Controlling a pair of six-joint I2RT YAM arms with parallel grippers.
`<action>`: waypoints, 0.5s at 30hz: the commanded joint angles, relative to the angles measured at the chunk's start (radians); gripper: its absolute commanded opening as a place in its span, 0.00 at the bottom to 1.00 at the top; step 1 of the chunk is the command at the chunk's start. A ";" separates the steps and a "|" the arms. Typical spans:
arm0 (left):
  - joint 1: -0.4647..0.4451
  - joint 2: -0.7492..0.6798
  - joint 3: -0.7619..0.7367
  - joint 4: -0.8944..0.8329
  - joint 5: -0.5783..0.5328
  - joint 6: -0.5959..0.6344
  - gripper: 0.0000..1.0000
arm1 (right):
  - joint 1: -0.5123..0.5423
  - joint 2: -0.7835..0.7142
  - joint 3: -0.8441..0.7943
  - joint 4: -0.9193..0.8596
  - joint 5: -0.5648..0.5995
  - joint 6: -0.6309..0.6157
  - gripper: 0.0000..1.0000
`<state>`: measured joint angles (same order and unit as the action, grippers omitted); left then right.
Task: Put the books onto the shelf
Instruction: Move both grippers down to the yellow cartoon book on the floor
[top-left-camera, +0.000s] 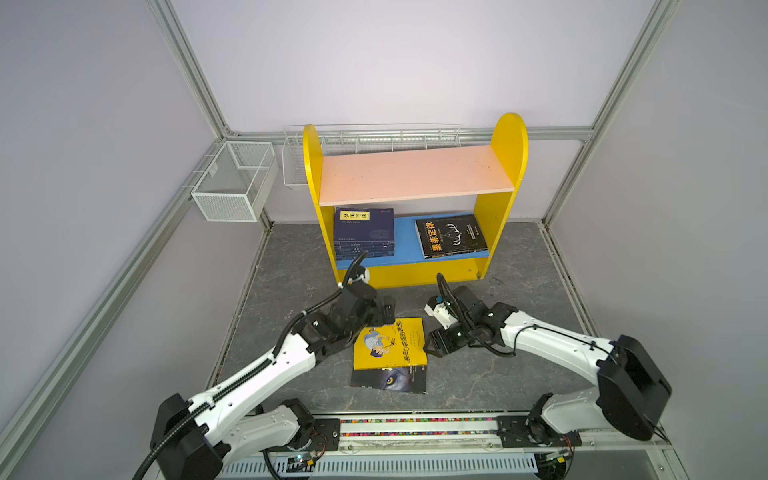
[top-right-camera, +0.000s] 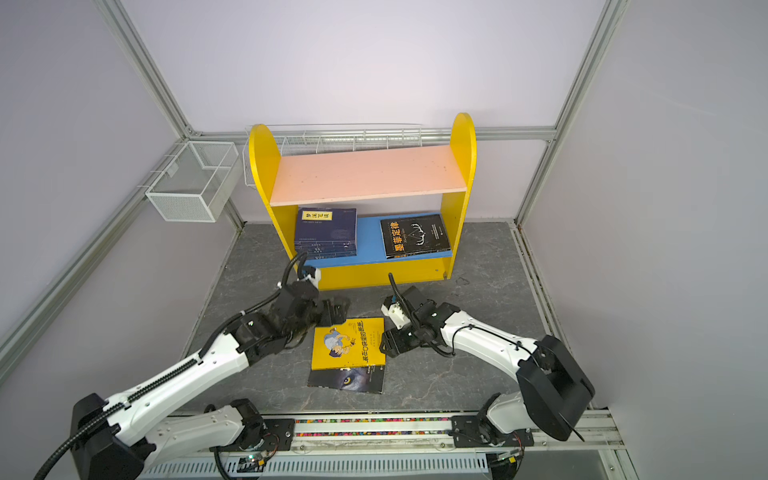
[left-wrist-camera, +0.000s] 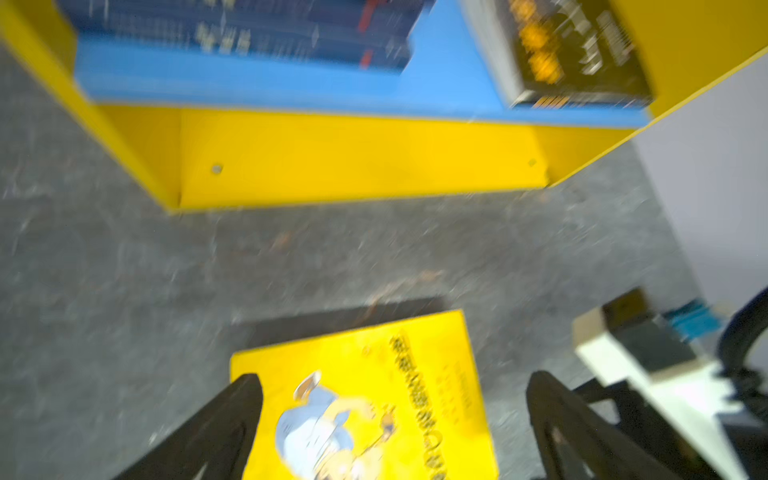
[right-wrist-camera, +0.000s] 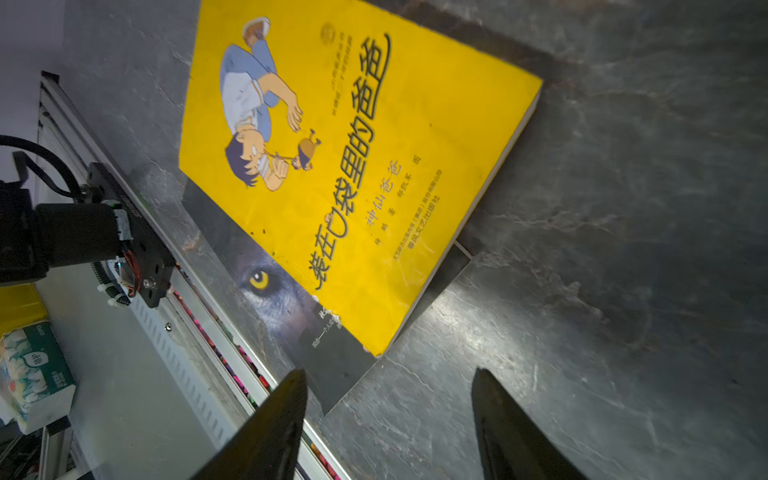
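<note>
Two books lie on the table (top-left-camera: 519, 332), lower centre in both top views: yellow book (top-left-camera: 390, 343) flat on top of wolf book (top-left-camera: 390, 381), offset so the wolf cover shows along the bottom edge

Shelf (top-left-camera: 415, 276) stands above them in frame. Blue board (top-left-camera: 405, 249) carries a navy stack (top-left-camera: 363, 232) at left and a black book (top-left-camera: 451, 235) at right, both lying flat

Left gripper (left-wrist-camera: 395, 380): jaws wide apart, empty, at the yellow book's upper-left corner. View blurred

Right gripper (right-wrist-camera: 390, 374): jaws partly apart, empty, just beside the yellow book's right edge; contact not evident

Step in hand, as judged: pickup of the yellow book, grasp not yet made

Next move calls for one finger under a free edge. The book is thin and flat, so a pry or slide is likely needed, with the wolf book kept from dragging along. The gap between the navy stack and the black book looks usable for placing
</note>
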<state>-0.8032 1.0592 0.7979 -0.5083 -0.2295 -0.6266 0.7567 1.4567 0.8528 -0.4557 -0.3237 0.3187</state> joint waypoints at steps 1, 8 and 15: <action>0.051 -0.041 -0.126 -0.096 0.090 -0.102 1.00 | 0.004 0.050 0.020 0.071 -0.073 -0.008 0.66; 0.190 -0.012 -0.244 -0.027 0.300 -0.084 0.99 | -0.013 0.198 0.093 0.141 -0.048 0.033 0.66; 0.190 0.112 -0.229 -0.032 0.310 -0.068 0.89 | -0.036 0.294 0.106 0.190 -0.065 0.045 0.66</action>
<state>-0.6197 1.1336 0.5404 -0.5323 0.0616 -0.6998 0.7273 1.7298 0.9470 -0.2974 -0.3653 0.3557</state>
